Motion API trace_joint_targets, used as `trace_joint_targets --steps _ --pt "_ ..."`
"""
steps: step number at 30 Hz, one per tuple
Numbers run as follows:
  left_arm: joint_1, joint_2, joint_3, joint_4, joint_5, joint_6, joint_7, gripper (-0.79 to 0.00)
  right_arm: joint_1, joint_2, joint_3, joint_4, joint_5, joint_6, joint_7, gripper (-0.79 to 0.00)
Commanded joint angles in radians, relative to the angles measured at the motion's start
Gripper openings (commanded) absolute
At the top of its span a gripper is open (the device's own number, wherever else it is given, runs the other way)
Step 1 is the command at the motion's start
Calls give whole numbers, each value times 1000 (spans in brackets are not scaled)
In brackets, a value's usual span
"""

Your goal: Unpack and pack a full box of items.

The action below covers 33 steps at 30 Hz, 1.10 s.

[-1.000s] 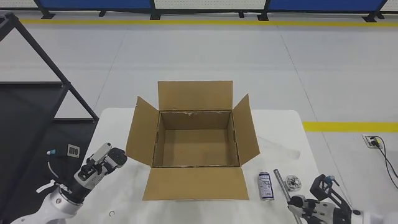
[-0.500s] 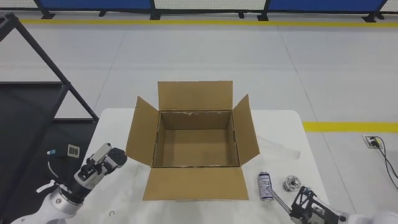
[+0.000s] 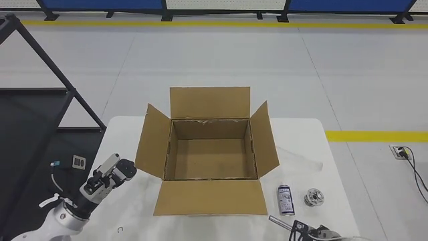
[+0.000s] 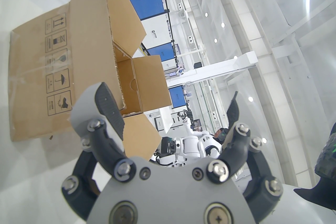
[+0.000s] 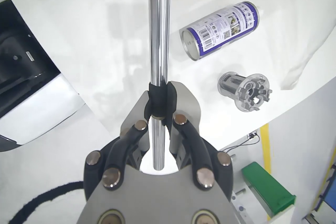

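Right gripper (image 5: 159, 100): closed narrow on a polished metal rod (image 5: 158, 12), clamped near one end. A short stub runs back toward the palm, and the long part projects straight ahead of the fingers. The rod's long axis is thus in line with the gripper's own reach (no skew in the grip can be made out).

From above, the open box (image 3: 209, 197) is seen ahead of this gripper and off toward the left arm's side. Its near flap is close to the rod's free tip. A can (image 5: 219, 30) and a plastic fitting (image 5: 244, 95) are laid on the tabletop (image 3: 134, 207) beside the rod, apart from it and from each other.

Left gripper (image 4: 170, 107): spread wide, nothing held, just beside the box's outer flap on the side away from the rod.

Judgement: unpacking step, with the right arm the one placed to act. The rod is to be laid down on the tabletop in front of the can and then let go.
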State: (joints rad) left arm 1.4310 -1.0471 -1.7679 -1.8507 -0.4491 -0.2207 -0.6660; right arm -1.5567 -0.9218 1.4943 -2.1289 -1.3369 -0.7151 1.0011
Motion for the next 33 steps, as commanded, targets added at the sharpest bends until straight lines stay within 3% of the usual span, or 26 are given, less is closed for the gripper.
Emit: trace_joint_targets --steps 1,14,21,33 --pt "0 0 0 0 0 0 0 0 6 -2 -19 3 -33 26 6 -785" --pt "0 0 0 0 0 0 0 0 4 -1 -33 4 -70 26 -13 -785" --pt "0 0 0 0 0 0 0 0 55 -8 -133 28 -229 63 -15 -785" --pt "0 0 0 0 0 0 0 0 212 -39 -312 119 -316 105 103 -785"
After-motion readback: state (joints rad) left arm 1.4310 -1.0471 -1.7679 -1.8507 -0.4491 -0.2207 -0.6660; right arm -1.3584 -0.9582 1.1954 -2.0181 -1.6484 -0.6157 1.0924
